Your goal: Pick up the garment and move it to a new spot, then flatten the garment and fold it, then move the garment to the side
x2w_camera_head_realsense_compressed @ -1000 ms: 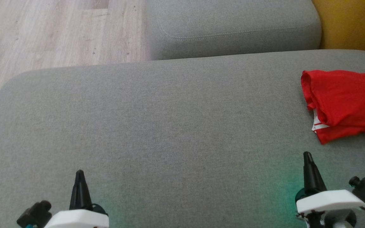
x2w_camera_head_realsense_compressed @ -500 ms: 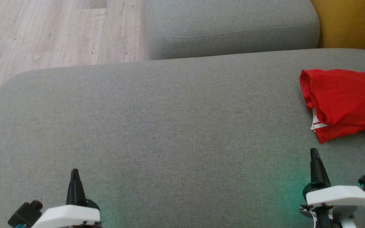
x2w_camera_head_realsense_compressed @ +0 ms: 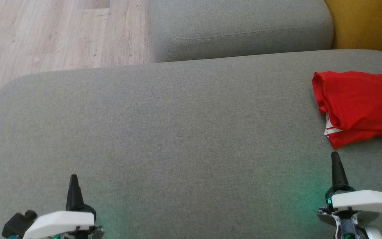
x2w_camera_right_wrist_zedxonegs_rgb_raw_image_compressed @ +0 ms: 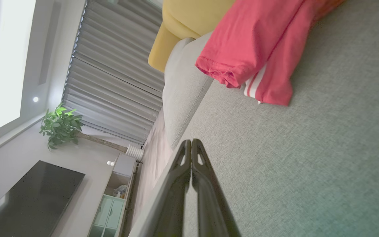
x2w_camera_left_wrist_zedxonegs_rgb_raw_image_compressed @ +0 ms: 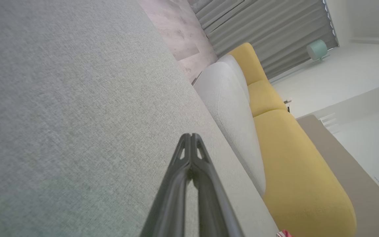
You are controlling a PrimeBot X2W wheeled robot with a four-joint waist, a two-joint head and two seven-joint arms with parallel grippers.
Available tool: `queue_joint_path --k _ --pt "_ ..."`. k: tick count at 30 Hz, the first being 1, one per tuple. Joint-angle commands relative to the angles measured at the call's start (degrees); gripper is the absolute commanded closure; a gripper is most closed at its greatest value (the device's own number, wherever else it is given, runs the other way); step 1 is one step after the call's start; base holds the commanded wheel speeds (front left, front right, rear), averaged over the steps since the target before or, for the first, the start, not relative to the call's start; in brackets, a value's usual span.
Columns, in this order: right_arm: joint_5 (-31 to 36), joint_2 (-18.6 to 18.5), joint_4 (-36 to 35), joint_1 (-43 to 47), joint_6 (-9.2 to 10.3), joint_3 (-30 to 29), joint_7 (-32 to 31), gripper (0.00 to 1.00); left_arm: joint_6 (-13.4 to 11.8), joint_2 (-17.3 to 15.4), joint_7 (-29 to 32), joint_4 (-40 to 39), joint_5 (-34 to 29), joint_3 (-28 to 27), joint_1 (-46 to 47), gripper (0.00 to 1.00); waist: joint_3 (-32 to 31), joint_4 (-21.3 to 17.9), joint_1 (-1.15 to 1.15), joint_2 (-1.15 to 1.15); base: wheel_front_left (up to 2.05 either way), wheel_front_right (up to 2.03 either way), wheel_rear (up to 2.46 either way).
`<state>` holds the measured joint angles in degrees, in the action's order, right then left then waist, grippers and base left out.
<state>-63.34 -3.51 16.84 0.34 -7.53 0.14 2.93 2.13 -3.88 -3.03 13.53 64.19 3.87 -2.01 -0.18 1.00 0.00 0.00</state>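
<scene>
Firstly, head view: left gripper (x2w_camera_head_realsense_compressed: 74, 179) at lower left, fingers pinched together, empty, over bare grey sofa cushion (x2w_camera_head_realsense_compressed: 177, 132). Right gripper (x2w_camera_head_realsense_compressed: 335, 156) at lower right, likewise clenched and empty, tip near red garment (x2w_camera_head_realsense_compressed: 360, 103) but not touching. Garment folded, lying at cushion's right edge, white stripes peeking out at lower left corner.

Left wrist view: left gripper (x2w_camera_left_wrist_zedxonegs_rgb_raw_image_compressed: 191, 136) closed on itself, gripping nothing, grey fabric beneath.

Right wrist view: right gripper (x2w_camera_right_wrist_zedxonegs_rgb_raw_image_compressed: 191, 142) closed too, garment (x2w_camera_right_wrist_zedxonegs_rgb_raw_image_compressed: 252, 42) ahead, apart from it.
</scene>
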Motion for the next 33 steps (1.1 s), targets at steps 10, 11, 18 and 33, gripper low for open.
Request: queue_joint_path --k 10,11,18,33 --pt "-7.84 -0.99 -2.34 -3.93 0.03 -0.63 -2.02 1.0 1.62 -0.87 1.79 -1.07 7.61 -3.01 4.49 1.0 0.09 -0.23 0.0 0.0 0.0 0.0 0.0" --pt "-8.52 -0.99 -2.36 -4.0 0.03 -0.75 -2.19 1.0 1.73 -0.87 1.96 -1.02 8.29 -3.16 4.59 1.0 0.09 -0.25 0.0 0.0 0.0 0.0 0.0" --pt "-13.3 -0.98 -2.49 -4.5 0.03 -1.54 -3.37 1.0 2.51 -0.85 3.15 -0.72 12.99 -4.17 5.32 1.0 0.15 -0.41 0.0 0.0 0.0 0.0 0.0" --pt "-24.17 -0.94 -2.77 -5.65 0.04 -3.41 -6.08 1.0 4.3 -0.79 5.92 -0.02 23.67 -6.55 7.0 1.0 0.29 -0.78 0.0 0.0 0.0 0.0 0.0"
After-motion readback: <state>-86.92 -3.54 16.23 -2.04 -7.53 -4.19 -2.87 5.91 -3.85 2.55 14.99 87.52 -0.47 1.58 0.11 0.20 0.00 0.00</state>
